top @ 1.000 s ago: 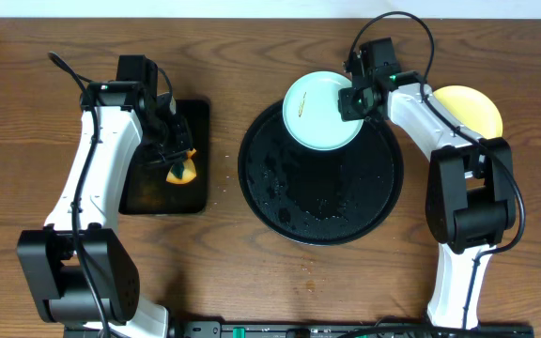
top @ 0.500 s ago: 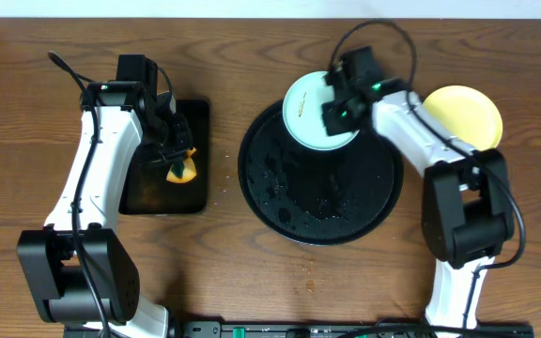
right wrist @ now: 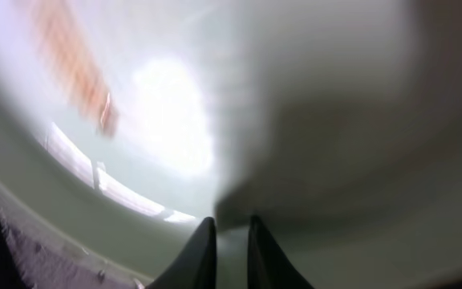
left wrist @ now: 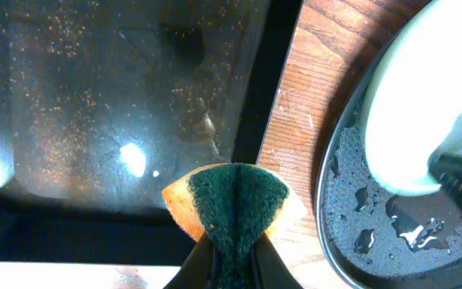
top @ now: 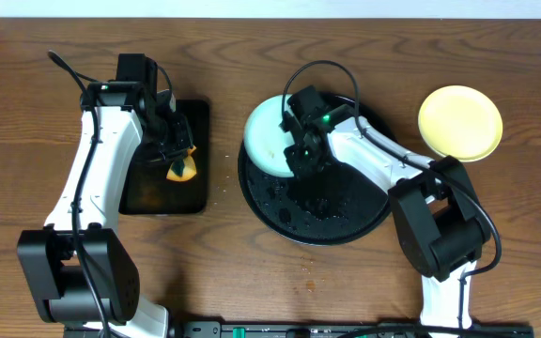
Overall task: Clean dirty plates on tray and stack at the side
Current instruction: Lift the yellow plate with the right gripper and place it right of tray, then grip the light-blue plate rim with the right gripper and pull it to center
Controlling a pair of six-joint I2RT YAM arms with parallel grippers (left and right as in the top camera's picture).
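A pale blue-white plate [top: 269,136] hangs tilted over the upper left rim of the round black tray [top: 346,211]. My right gripper [top: 301,152] is shut against this plate's inside. In the right wrist view the plate [right wrist: 311,104] fills the frame, with a blurred brown streak on it, and the gripper [right wrist: 231,249] presses on its inside near the rim. A pale yellow plate [top: 460,122] lies on the table at the far right. My left gripper [top: 177,161] is shut on a folded green and orange sponge [left wrist: 233,201] above the rectangular tray's right part.
The smaller rectangular black tray [top: 148,192] lies at the left, its wet floor [left wrist: 119,104] speckled. Water drops sit on the round tray [left wrist: 359,257]. Bare wooden table [top: 224,272] lies between and in front of the two trays.
My right gripper has closed against the blue-white plate and moved it left, from the tray's far rim to its upper left. The left arm and sponge have not moved.
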